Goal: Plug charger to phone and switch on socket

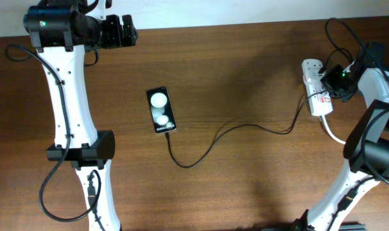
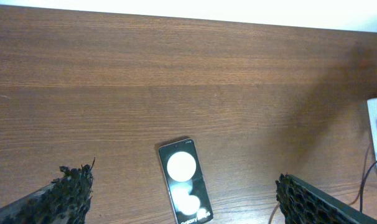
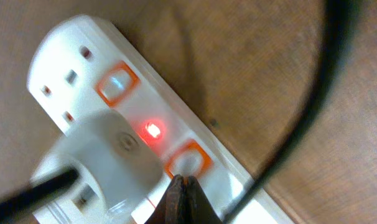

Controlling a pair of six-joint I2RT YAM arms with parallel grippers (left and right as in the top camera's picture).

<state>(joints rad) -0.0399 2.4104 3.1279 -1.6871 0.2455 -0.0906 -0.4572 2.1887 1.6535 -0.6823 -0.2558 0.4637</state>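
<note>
Right pincer (image 3: 183, 198), pinched narrow, tip at the socket (image 3: 64, 56) switch (image 3: 187, 163); slipping sideways could knock the charger (image 3: 107, 155) loose. Left pincer (image 1: 122, 31) hangs wide, empty, far left.

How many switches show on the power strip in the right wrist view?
2. The upper-left switch sits beside the empty outlet; the lower switch is just above the shut right gripper. More may lie out of frame.

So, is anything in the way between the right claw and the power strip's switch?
Nothing visible. The shut right claw has its tip right at the edge of an orange-framed switch on the power strip; the white plug stands beside the switch, not between them.
</note>
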